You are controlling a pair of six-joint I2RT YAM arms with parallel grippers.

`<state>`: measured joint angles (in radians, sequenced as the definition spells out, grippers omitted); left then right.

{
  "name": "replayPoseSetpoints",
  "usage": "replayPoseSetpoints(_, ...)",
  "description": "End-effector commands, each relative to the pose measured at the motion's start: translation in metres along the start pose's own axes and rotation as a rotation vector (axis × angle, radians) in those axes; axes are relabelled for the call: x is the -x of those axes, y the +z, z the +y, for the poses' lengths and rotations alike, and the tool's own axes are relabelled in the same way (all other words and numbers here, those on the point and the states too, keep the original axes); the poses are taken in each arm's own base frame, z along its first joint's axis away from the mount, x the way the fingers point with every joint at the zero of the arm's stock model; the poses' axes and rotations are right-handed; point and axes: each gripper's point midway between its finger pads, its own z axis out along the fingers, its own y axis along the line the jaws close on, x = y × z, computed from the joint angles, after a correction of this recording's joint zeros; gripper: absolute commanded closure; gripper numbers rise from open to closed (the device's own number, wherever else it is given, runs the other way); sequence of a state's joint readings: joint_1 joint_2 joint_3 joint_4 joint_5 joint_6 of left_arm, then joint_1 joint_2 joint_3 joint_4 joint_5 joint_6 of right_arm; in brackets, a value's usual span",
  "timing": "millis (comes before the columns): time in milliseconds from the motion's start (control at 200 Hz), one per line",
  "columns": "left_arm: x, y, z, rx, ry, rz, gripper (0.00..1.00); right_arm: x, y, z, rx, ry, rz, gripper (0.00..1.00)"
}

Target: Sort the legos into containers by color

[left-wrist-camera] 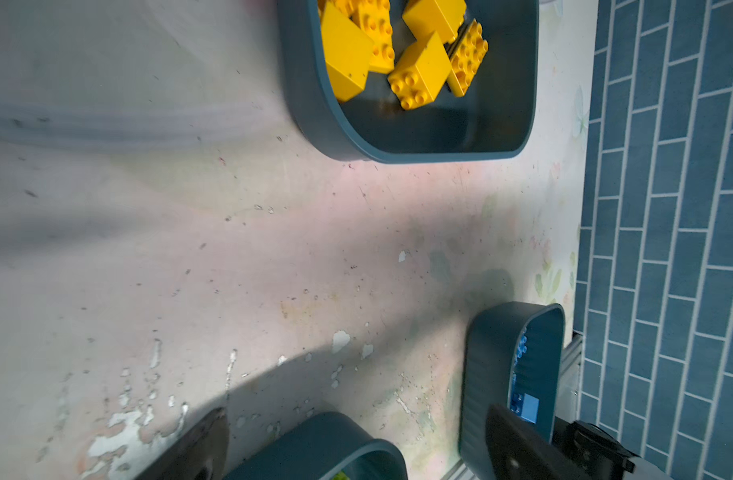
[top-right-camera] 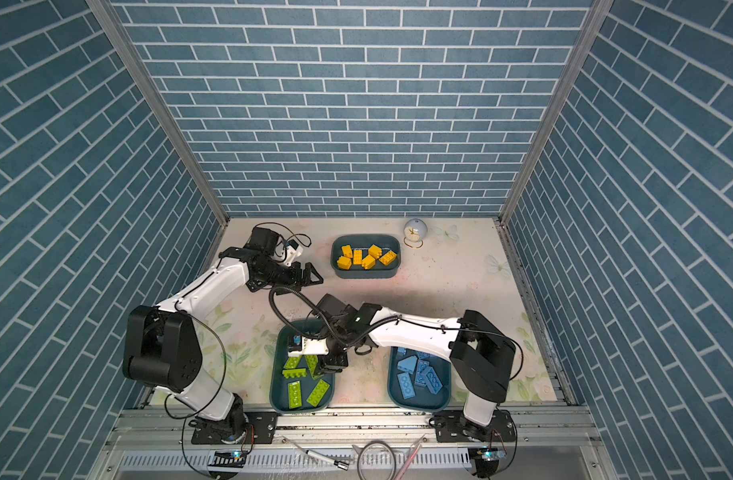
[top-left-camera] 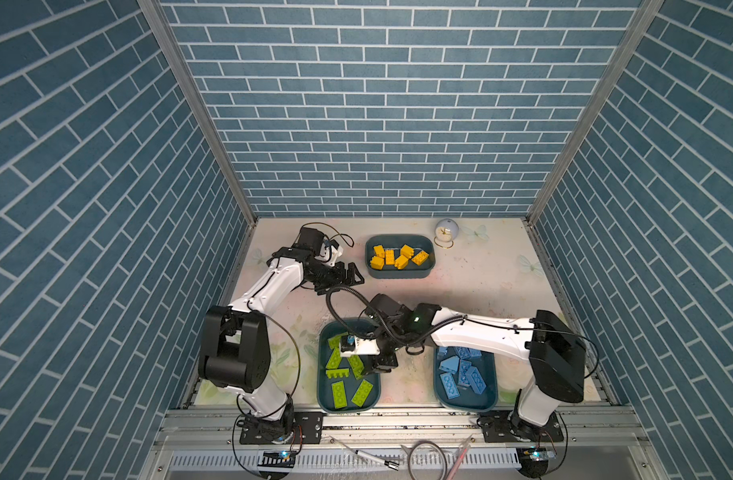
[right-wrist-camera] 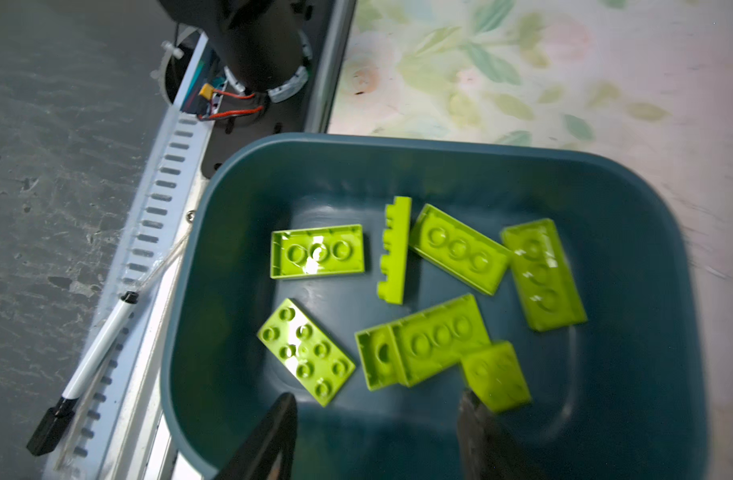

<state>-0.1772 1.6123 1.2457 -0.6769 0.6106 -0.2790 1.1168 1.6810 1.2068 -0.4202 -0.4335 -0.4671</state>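
Right hand (right-wrist-camera: 377,395) hangs released above green legos (right-wrist-camera: 317,251) in their container (right-wrist-camera: 398,166); left hand (top-left-camera: 356,275) gapes empty

Yellow tub (left-wrist-camera: 314,124) cut by frame edge; blue tub (top-left-camera: 468,401) partly under rt arm (top-left-camera: 481,332).

A floral-printed worktop (top-left-camera: 481,286), scuffed and flaking in places, is enclosed by blue brick-patterned walls (top-left-camera: 398,124). A small white round ornament (top-left-camera: 447,232) on a gold stand is set near the back wall. A white marker (right-wrist-camera: 96,351) with a black cap is laid on the slotted front rail (right-wrist-camera: 148,232).
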Motion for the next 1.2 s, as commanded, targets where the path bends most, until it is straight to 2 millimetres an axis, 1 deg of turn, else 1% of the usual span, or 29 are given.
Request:
replayPoseSetpoints(0, 0.016, -0.027, 0.021, 0.103, 0.019, -0.102, 0.02, -0.015, -0.049, -0.039, -0.137, 0.15, -0.024, 0.36)
replayPoseSetpoints(55, 0.021, -0.036, 0.028, 0.164, 0.056, -0.126, 0.01, -0.032, -0.07, -0.055, -0.206, 0.193, -0.011, 0.35)
replayPoseSetpoints(95, 0.025, -0.045, 0.04, 0.253, 0.073, -0.143, 0.0, -0.047, -0.087, -0.066, -0.25, 0.229, -0.007, 0.33)
replayPoseSetpoints(155, 0.03, -0.056, 0.051, 0.347, 0.114, -0.174, 0.0, -0.068, -0.112, -0.083, -0.327, 0.292, -0.023, 0.31)
replayPoseSetpoints(220, 0.036, -0.068, 0.061, 0.432, 0.168, -0.217, 0.0, -0.095, -0.14, -0.104, -0.432, 0.363, -0.043, 0.26)
replayPoseSetpoints(275, 0.041, -0.074, 0.068, 0.489, 0.213, -0.247, 0.0, -0.119, -0.16, -0.118, -0.522, 0.427, -0.06, 0.24)
replayPoseSetpoints(365, 0.049, -0.077, 0.082, 0.563, 0.265, -0.3, 0.0, -0.156, -0.191, -0.139, -0.663, 0.544, -0.095, 0.22)
replayPoseSetpoints(420, 0.053, -0.076, 0.092, 0.605, 0.276, -0.342, 0.0, -0.182, -0.215, -0.156, -0.79, 0.654, -0.133, 0.21)
replayPoseSetpoints(445, 0.054, -0.076, 0.096, 0.616, 0.279, -0.365, 0.01, -0.196, -0.222, -0.16, -0.836, 0.702, -0.147, 0.2)
replayPoseSetpoints(475, 0.056, -0.074, 0.1, 0.626, 0.28, -0.393, 0.0, -0.209, -0.231, -0.165, -0.885, 0.747, -0.161, 0.2)
replayPoseSetpoints(505, 0.058, -0.073, 0.102, 0.632, 0.285, -0.423, 0.0, -0.226, -0.24, -0.169, -0.945, 0.802, -0.17, 0.2)
replayPoseSetpoints(545, 0.059, -0.071, 0.106, 0.637, 0.287, -0.461, 0.0, -0.245, -0.254, -0.174, -1.042, 0.852, -0.196, 0.2)
replayPoseSetpoints(575, 0.064, -0.072, 0.106, 0.638, 0.29, -0.508, 0.0, -0.262, -0.266, -0.178, -1.135, 0.89, -0.209, 0.2)
replayPoseSetpoints(620, 0.065, -0.068, 0.111, 0.639, 0.296, -0.55, 0.0, -0.287, -0.28, -0.18, -1.249, 0.944, -0.219, 0.18)
replayPoseSetpoints(665, 0.068, -0.066, 0.114, 0.642, 0.3, -0.601, 0.0, -0.306, -0.29, -0.181, -1.329, 0.979, -0.219, 0.17)
replayPoseSetpoints(745, 0.072, -0.062, 0.119, 0.644, 0.325, -0.684, 0.0, -0.337, -0.303, -0.181, -1.464, 1.03, -0.189, 0.15)
replayPoseSetpoints(795, 0.075, -0.059, 0.12, 0.64, 0.35, -0.722, 0.0, -0.355, -0.307, -0.18, -1.539, 1.059, -0.176, 0.14)
replayPoseSetpoints(835, 0.078, -0.057, 0.121, 0.641, 0.365, -0.736, 0.0, -0.365, -0.309, -0.182, -1.574, 1.071, -0.187, 0.13)
replayPoseSetpoints(870, 0.081, -0.057, 0.121, 0.652, 0.381, -0.739, 0.0, -0.372, -0.304, -0.183, -1.566, 1.095, -0.192, 0.12)
replayPoseSetpoints(885, 0.084, -0.057, 0.12, 0.65, 0.394, -0.754, 0.01, -0.373, -0.302, -0.185, -1.559, 1.093, -0.201, 0.09)
replayPoseSetpoints(895, 0.086, -0.058, 0.118, 0.647, 0.401, -0.765, 0.0, -0.373, -0.301, -0.186, -1.556, 1.089, -0.207, 0.05)
replayPoseSetpoints(930, 0.09, -0.06, 0.116, 0.649, 0.424, -0.799, 0.0, -0.371, -0.296, -0.19, -1.544, 1.056, -0.238, 0.02)
replayPoseSetpoints(960, 0.095, -0.064, 0.113, 0.651, 0.437, -0.841, 0.0, -0.372, -0.29, -0.191, -1.519, 1.057, -0.228, 0.01)
replayPoseSetpoints(1010, 0.103, -0.068, 0.11, 0.651, 0.445, -0.885, 0.0, -0.371, -0.288, -0.193, -1.502, 1.057, -0.234, 0.01)
replayPoseSetpoints(1025, 0.097, -0.063, 0.115, 0.651, 0.443, -0.87, 0.0, -0.37, -0.289, -0.192, -1.503, 1.052, -0.241, 0.01)
replayPoseSetpoints(1110, 0.095, -0.052, 0.122, 0.635, 0.418, -0.873, 0.0, -0.369, -0.29, -0.185, -1.529, 1.029, -0.292, 0.01)
replayPoseSetpoints(1150, 0.091, -0.05, 0.127, 0.644, 0.407, -0.883, 0.0, -0.368, -0.291, -0.183, -1.538, 1.013, -0.318, 0.01)
replayPoseSetpoints(1195, 0.089, -0.052, 0.128, 0.645, 0.402, -0.912, 0.0, -0.368, -0.289, -0.183, -1.528, 1.01, -0.325, 0.01)
